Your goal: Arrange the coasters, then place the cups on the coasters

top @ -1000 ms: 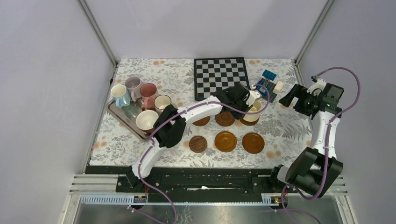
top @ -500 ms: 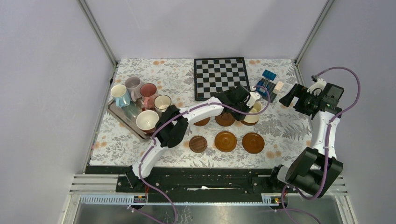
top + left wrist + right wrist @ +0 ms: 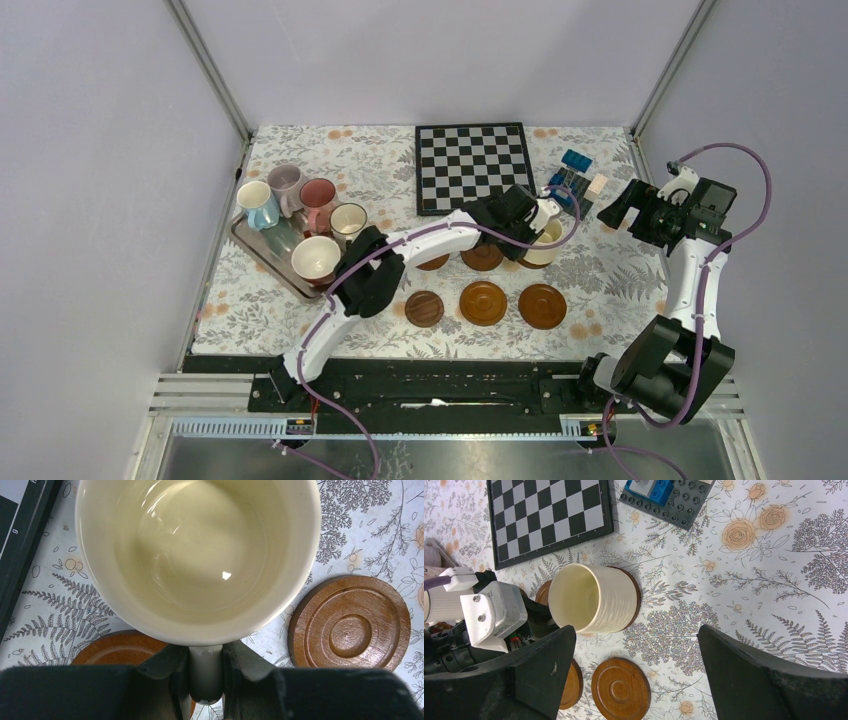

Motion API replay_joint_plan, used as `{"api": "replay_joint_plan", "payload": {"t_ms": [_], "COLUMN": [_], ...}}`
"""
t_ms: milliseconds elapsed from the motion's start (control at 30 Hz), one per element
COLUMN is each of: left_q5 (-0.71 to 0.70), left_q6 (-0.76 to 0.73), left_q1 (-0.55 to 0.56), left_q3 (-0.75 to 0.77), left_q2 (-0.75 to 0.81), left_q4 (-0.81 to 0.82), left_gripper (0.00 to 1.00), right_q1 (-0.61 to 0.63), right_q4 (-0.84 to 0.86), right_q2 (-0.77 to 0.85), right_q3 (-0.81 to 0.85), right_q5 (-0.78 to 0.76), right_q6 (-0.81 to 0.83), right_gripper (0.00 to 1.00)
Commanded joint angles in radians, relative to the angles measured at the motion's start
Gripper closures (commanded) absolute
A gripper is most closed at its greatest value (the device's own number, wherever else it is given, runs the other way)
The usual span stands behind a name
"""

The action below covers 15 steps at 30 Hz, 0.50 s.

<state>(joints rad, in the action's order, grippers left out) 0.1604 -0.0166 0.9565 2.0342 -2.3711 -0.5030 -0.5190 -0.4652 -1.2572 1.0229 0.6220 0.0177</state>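
My left gripper (image 3: 205,677) is shut on the handle of the cream-yellow cup (image 3: 200,555). The cup (image 3: 591,597) stands upright over the back right coaster (image 3: 636,596); whether it touches the coaster I cannot tell. The coasters form two rows of three: back left (image 3: 433,262), back middle (image 3: 482,256), a darker front left one (image 3: 424,308), front middle (image 3: 483,302), front right (image 3: 542,306). Several more cups, among them light blue (image 3: 258,203), lilac (image 3: 285,183) and pink (image 3: 318,195), sit at the left on the tray. My right gripper (image 3: 636,632) hangs open, empty, right of the cup.
A grey tray (image 3: 272,266) at the left holds the other cups. A chessboard (image 3: 472,165) lies behind the coasters. A blue block toy (image 3: 573,180) sits at the back right. Metal frame posts mark the table's corners.
The left gripper and the cream-yellow cup have barely moved. The right arm has not moved.
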Motion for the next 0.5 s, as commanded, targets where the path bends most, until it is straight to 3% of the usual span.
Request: {"api": "replay_joint_plan", "payload": {"t_ms": [0,467], "left_q5": [-0.039,-0.092], "left_q6": [0.014,0.014], "left_q1": [0.009,0.011], "left_q3": [-0.006,-0.047], "left_q2": [0.056,0.092], "left_q4": [0.121,0.136], "left_gripper": [0.85,0.90], "right_q1": [-0.004,-0.006], "right_q4": [0.019,0.014], "right_q2": [0.022,0.024], "right_q3": [-0.001,-0.003], "right_q5": [0.026,0.032], "right_q6": [0.007,0.011], "right_gripper": [0.00,0.00]}}
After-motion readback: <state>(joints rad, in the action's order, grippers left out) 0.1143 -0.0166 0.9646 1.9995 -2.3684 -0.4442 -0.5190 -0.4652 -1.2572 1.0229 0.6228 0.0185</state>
